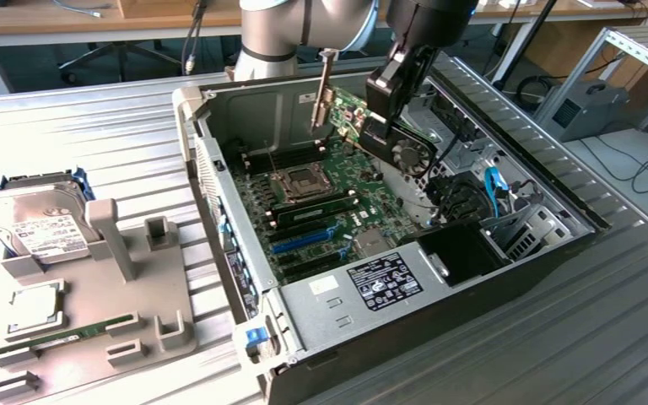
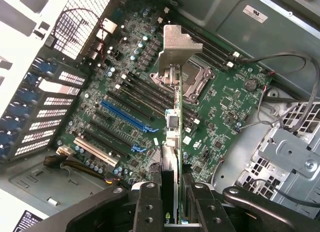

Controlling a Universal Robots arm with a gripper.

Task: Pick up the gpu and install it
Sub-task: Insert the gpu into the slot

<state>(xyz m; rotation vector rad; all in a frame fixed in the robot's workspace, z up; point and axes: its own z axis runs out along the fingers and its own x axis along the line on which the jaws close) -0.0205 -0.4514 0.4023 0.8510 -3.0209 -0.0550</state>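
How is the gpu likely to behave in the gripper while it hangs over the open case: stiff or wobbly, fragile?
The gpu looks like a rigid board, so it probably will not sag. The gripper pinches one thin edge, with the silver bracket far out, so a bump could twist it. Its fan and exposed components suggest it is fragile.

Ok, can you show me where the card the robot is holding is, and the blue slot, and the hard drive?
gpu (image 1: 397,143), exterior view, on its black fan.
gpu (image 2: 176,51), wrist view, on its silver end bracket.
blue slot (image 2: 127,117), wrist view, middle of the long slot.
hard drive (image 1: 43,226), exterior view, on its white label.
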